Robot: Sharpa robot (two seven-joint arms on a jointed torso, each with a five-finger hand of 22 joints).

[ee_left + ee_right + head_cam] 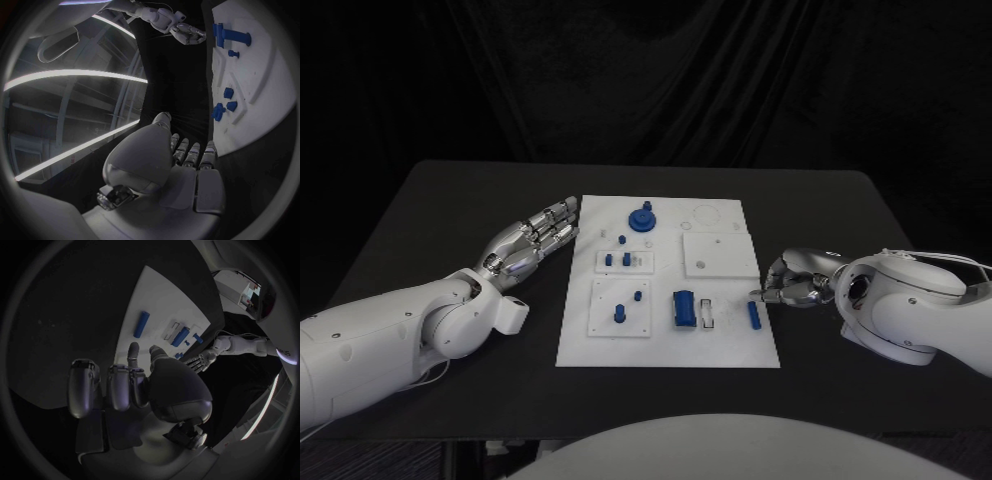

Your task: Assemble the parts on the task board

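The white task board [733, 345] lies mid-table with blue parts on it. A round knobbed part [642, 219] stands near its far edge, and small pieces [617, 261] sit on an inset plate. Near the front are a blue block [684, 308] and a blue bar [753, 316]. My left hand [538, 238] hovers above the table beside the board's left edge, fingers stretched, holding nothing. My right hand [795, 280] hovers at the board's right edge just beyond the blue bar [142, 324], its fingers [133, 356] curled shut, with nothing in them.
A plain white square plate [718, 253] and a second inset plate [623, 308] with small blue pegs sit on the board. Bare black table surrounds the board on all sides. A black curtain hangs behind the table.
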